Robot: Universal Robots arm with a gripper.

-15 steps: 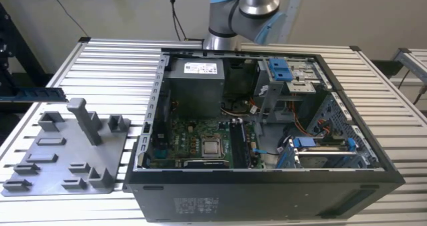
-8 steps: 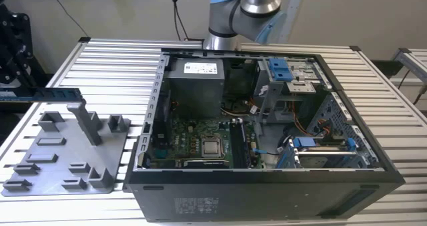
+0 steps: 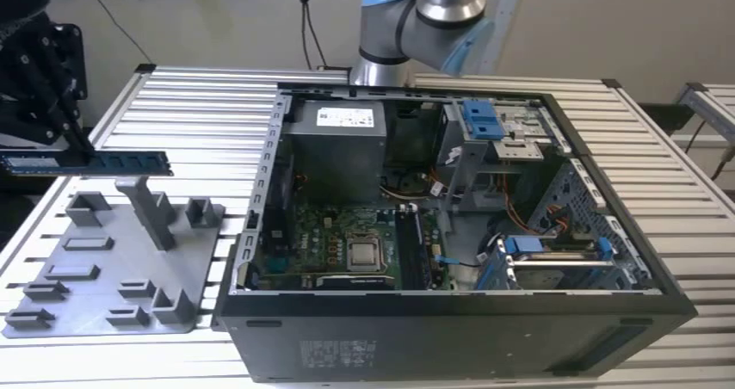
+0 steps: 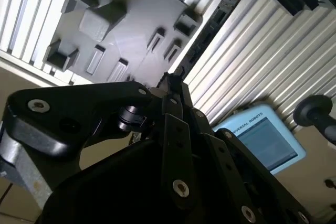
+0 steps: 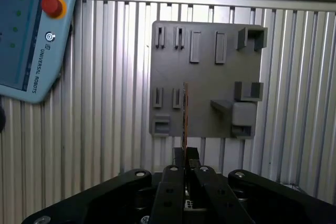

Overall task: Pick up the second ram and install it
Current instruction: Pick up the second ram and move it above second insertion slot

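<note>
An open case sat on a slatted table, a grey holder just beside it at the exterior view's left. Inside lay a green board, a silver processor and blue clips.

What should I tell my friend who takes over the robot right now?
Gripper: shut on the ram, holding it level above the gray holder, at the exterior view's left.
Done: the ram is picked up, off the holder.
Left: the ram is not yet in the open case; the slots on the board are far from it.
</note>
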